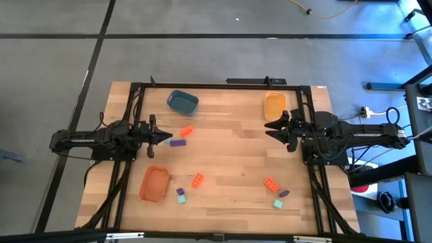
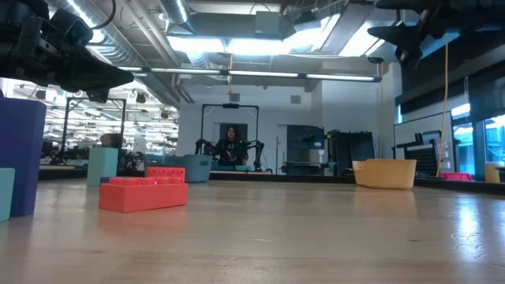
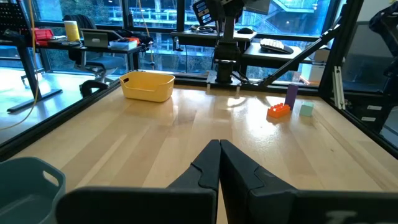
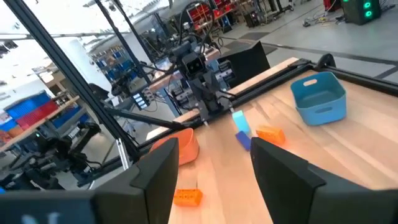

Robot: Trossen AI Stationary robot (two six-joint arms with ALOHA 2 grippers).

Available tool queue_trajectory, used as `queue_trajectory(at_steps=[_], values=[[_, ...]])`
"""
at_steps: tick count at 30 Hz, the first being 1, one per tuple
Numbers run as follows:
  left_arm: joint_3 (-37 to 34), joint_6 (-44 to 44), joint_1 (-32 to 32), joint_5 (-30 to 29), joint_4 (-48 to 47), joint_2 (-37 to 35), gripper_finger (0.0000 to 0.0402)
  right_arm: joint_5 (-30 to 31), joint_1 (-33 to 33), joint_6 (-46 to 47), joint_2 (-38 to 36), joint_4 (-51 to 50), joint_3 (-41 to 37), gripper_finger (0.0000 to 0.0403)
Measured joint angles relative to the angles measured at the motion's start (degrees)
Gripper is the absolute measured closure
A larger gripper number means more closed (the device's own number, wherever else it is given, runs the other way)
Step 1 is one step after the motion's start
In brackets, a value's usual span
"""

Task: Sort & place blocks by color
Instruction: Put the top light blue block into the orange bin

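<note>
right by the near edge of the table [image 1: 229, 202] sit most of the little blocks: a purple and a mint one [image 1: 181, 196] side by side next to the orange bowl [image 1: 154, 183], an orange block [image 1: 197, 180] a bit further in, and over on the right side an orange block [image 1: 271, 184] with a small purple block [image 1: 284, 193] and a mint block [image 1: 277, 203] close to it. a little further up, near the middle of the left side, lie a purple block [image 1: 177, 142] and an orange block [image 1: 185, 131], just in front of the left claw [image 1: 166, 138]. that claw is shut tight with nothing in it, its two dark fingers [image 3: 219, 163] pressed together. the purple block lies longways across the table, pointing away from the claw tip, well below it, so i think the left arm is the one to take it. the right claw [image 1: 273, 129] hangs at the far right side, open and empty, right beside the yellow bowl [image 1: 275, 105], well apart from every block. its nearest blocks are the three down at the near right corner, back toward the table's front edge. at the far end the blue bowl [image 1: 182, 102] sits on the left. no block is in any bowl that i can see, so the sorting looks hardly begun.
</note>
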Motion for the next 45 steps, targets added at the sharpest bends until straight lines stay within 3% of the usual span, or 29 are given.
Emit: queue_trajectory(at_steps=[5,14,31,35,39,45], values=[[-0.01,-0.01,0.00,0.00,0.00,0.00,0.0401,0.49,0.01,3.04,2.28,4.05,0.00,0.0200],[-0.01,-0.02,0.00,0.01,0.00,0.00,0.0401,7.29,0.00,6.97,7.94,11.79,0.00,0.0200],[-0.02,1.93,0.00,-0.81,1.37,0.00,0.0401,7.58,0.00,6.90,11.09,17.28,-0.02,0.0200],[-0.02,-0.28,0.00,-0.07,8.95,0.02,0.0401,7.58,0.00,6.92,11.09,18.09,-0.02,0.0200],[-0.02,-5.95,-0.02,1.37,24.24,-0.04,0.0401,7.28,0.00,7.05,10.98,18.77,-0.04,0.0200],[0.34,-11.03,-0.02,-11.02,43.22,0.54,0.0401,7.13,0.00,6.98,10.96,19.64,-0.04,0.0200]])
